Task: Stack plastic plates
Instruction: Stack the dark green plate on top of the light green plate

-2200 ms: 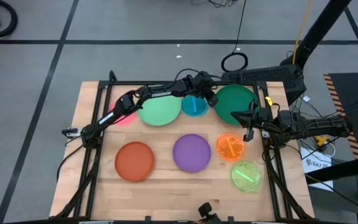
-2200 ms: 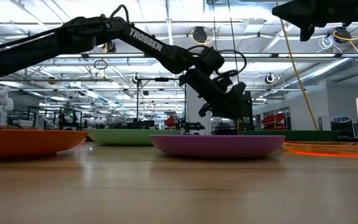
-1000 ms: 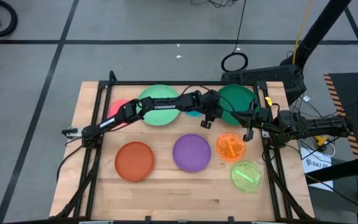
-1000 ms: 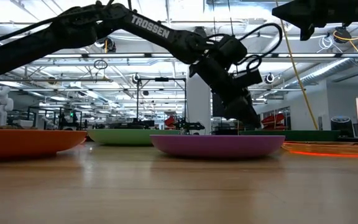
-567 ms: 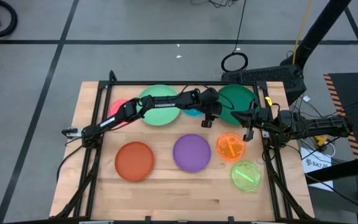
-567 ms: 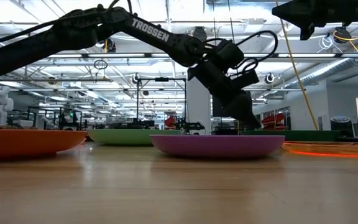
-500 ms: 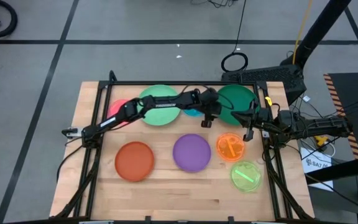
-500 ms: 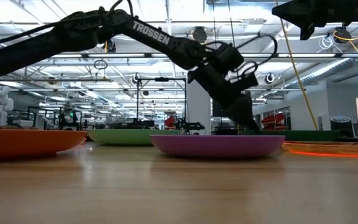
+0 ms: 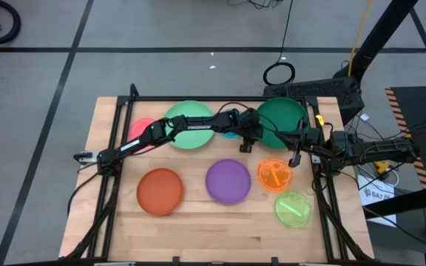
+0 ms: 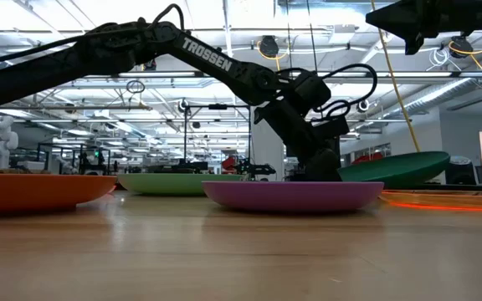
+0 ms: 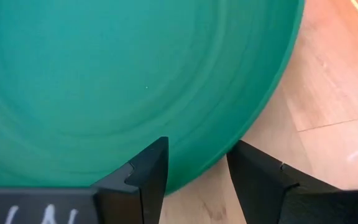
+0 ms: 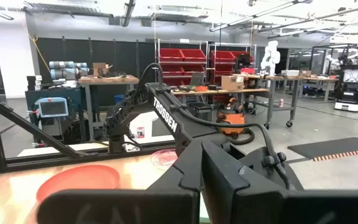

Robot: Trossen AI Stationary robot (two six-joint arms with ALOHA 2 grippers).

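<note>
The dark green plate (image 9: 282,121) sits at the table's far right and fills the left wrist view (image 11: 135,81). In the low view it is tilted (image 10: 392,167), its right side raised. My left gripper (image 9: 246,145) (image 10: 320,170) is low at that plate's left rim, open, with the rim between its fingers (image 11: 194,171). My right gripper (image 9: 295,154) waits shut near the table's right edge, above the small orange plate (image 9: 274,174). The light green (image 9: 189,125), purple (image 9: 228,181) and red-orange (image 9: 160,191) plates lie flat. My left gripper straddles the dark green plate's left rim (image 11: 178,171), slanting down from the table's left. One finger (image 11: 149,171) stands over the plate's inner side, the other outside the rim over bare wood. The plate is tipped, its rim by the fingers down. Which finger touches it, I cannot tell.
A pink plate (image 9: 142,133) and a blue plate (image 9: 231,133) lie partly under the left arm. A lime green plate (image 9: 293,208) lies at the near right. Bare wood shows along the near edge (image 9: 213,236). A black frame rail (image 9: 198,98) runs along the far edge.
My left gripper has gone down at the dark green plate's left rim. The plate, flat half a second ago, has tipped: its right side has risen off the table while the side by the gripper stays low.
</note>
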